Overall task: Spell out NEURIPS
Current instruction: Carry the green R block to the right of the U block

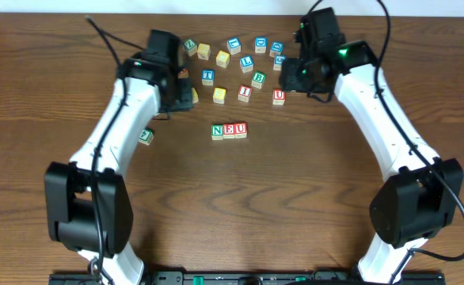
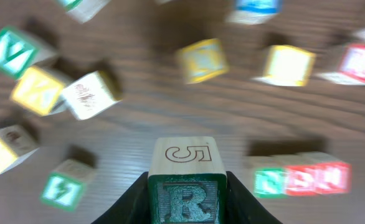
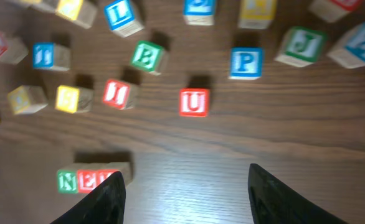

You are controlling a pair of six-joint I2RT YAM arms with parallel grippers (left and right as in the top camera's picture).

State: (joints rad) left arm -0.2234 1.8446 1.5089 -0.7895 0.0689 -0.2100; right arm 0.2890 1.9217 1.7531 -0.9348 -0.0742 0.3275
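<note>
Left of N-E-U row, left claw clamped on R block; right claw apart, empty.

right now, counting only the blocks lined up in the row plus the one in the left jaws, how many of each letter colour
green: 2 (row N, held R)
red: 2 (row E, row U)
total: 4

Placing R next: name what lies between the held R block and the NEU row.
Bare table between R block and row, in the left wrist view.
</note>
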